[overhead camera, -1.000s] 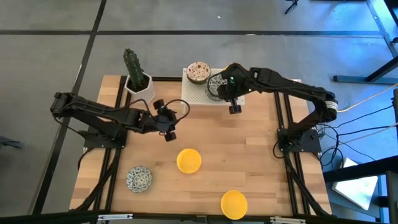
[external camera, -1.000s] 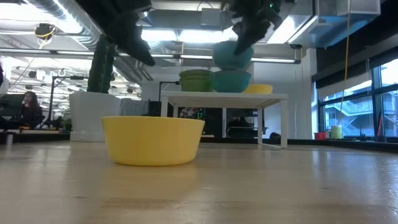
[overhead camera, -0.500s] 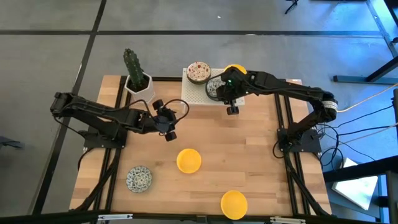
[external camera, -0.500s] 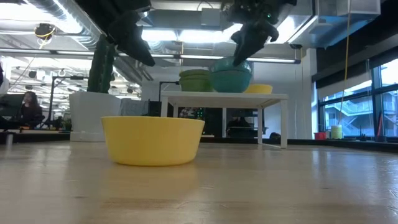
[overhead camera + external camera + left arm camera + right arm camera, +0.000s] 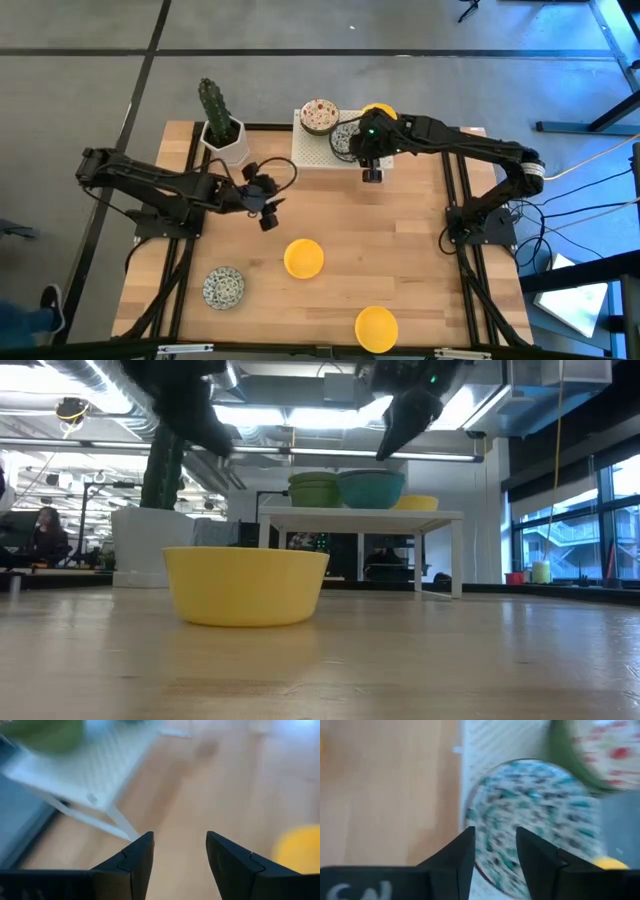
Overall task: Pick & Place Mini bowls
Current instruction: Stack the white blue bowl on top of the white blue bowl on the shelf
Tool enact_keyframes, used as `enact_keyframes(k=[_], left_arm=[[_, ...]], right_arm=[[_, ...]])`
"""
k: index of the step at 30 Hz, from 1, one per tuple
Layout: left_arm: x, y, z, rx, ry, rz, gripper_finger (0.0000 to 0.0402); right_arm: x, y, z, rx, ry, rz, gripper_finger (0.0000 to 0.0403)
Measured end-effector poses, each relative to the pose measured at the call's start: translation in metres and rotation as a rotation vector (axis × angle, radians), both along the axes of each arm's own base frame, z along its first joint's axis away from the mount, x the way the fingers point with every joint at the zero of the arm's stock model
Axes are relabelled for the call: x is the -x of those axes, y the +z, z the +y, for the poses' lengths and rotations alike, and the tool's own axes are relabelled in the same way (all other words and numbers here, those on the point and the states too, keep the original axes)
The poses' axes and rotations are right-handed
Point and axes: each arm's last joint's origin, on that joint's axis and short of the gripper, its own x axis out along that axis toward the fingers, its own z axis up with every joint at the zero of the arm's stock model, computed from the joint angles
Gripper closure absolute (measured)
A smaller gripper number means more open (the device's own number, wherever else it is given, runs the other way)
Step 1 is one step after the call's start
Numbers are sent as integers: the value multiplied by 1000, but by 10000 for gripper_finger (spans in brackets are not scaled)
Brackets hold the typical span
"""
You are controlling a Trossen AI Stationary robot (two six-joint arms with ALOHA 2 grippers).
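With the right gripper (image 5: 371,175) empty, jaws apart, beside the blue-green bowl (image 5: 346,139) on the white stand (image 5: 312,150), keep it clear of that rim while you move the left gripper (image 5: 266,212), jaws apart, toward the blue-green bowl at the front left of the table.

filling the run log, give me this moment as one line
right gripper: open, above blue-green bowl on white stand | left gripper: open, empty, mid-table | yellow bowl: on table
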Motion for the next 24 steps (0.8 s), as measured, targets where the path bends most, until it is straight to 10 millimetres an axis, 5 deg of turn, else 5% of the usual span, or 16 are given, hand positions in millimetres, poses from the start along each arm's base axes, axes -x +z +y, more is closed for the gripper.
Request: enact_keyframes(k=[6,9,19,24], left_arm=[[37,-10,-15,326,63,220,226],[51,-16,-27,402,92,341,226],[60,-35,-78,391,-25,502,269],[67,-47,-103,384,-88,594,276]], right_arm=[[26,36,18,-106,1,-279,267],[34,36,31,-149,101,-437,268],[30,-30,67,-186,266,-550,268],[30,-46,78,-183,319,-540,268]])
